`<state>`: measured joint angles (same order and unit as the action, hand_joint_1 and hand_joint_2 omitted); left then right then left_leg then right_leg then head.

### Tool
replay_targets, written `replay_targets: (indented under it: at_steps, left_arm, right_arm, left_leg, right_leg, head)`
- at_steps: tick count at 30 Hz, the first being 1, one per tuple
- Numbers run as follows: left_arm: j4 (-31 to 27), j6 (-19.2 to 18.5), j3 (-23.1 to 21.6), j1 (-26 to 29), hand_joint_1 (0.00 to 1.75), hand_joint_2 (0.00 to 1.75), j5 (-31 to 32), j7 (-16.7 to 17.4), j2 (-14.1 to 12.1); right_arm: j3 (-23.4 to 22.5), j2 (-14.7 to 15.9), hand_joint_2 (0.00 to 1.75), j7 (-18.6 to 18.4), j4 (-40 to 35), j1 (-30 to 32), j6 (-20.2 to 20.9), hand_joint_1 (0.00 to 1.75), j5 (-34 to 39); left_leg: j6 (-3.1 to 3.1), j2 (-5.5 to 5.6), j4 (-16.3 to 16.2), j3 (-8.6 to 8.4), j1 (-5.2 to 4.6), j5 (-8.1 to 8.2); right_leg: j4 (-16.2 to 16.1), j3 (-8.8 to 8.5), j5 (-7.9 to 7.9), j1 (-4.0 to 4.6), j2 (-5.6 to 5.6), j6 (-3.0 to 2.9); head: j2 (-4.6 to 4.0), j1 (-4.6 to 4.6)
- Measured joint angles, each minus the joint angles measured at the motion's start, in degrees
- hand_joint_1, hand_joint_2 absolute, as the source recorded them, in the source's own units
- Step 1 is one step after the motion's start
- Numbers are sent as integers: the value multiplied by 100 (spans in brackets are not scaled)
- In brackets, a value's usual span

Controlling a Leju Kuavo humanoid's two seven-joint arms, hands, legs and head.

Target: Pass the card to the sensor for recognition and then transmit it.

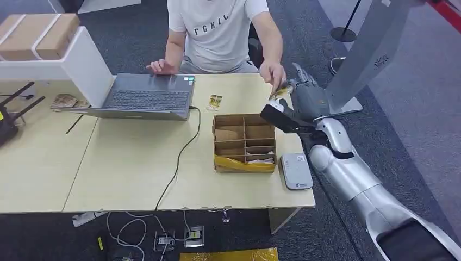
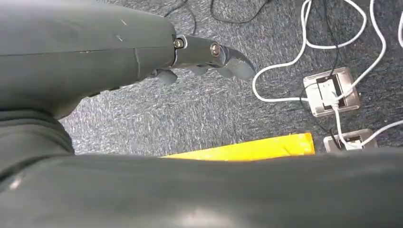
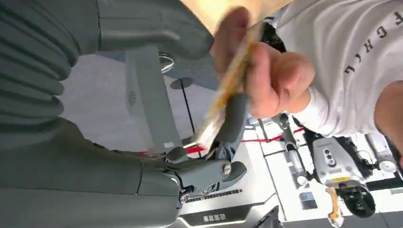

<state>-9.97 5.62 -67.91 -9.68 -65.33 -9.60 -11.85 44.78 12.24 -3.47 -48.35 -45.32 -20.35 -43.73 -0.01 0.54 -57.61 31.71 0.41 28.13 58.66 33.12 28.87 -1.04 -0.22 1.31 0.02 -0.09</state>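
Left hand (image 2: 209, 54): hangs low above grey carpet with white cables; holds nothing, fingers nearly straight.

Sensor (image 1: 296, 171): flat grey pad at the near right corner of the table (image 1: 130, 163), just beside the divided cardboard box (image 1: 244, 142).

Right hand (image 1: 304, 95): raised over the table's far right edge, beyond the box. The card (image 3: 228, 83) sits between the thumb and a dark finger, so the hand appears to be gripping it. The wrist view is blurred and the exact contact is hard to make out.

Card: thin, yellowish, blurred. Judged light, stiff and smooth, so apt to slip or swivel in a loose pinch. Best held by one short end, flat faces between thumb and finger, leaving the other end free for the taker.

Person's hand (image 1: 273, 73): reaches from across the table and grasps the same card. The transfer looks in progress.

Second card (image 1: 215, 101): lies flat on the table between the box and the laptop (image 1: 147, 97).
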Motion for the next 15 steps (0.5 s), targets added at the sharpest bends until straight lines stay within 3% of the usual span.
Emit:
replay_targets:
  at_steps: [3,7,15]
  left_arm:
    - [0,0,-13,-11,0,0,-11,0,4]
    - [0,0,-13,8,0,0,-177,-7,9]
    - [13,133,-13,204,0,0,-328,109,-57]
  right_arm:
    - [-74,-44,175,-22,125,8,41,0,9]
    - [-284,0,175,-285,-51,266,577,0,531]
    - [-745,872,175,-1137,-1935,1403,1256,0,1068]
  left_leg:
    - [0,0,-1,-2,0,0]
    - [0,1,-1,-6,0,0]
    - [-12,-10,-1,-5,-1,17]
  right_leg:
    - [0,1,0,0,0,0]
    - [-2,-2,1,0,-3,0]
    - [-5,3,4,-1,7,-5]
  head:
    - [0,0]
    - [0,-2]
    - [0,0]
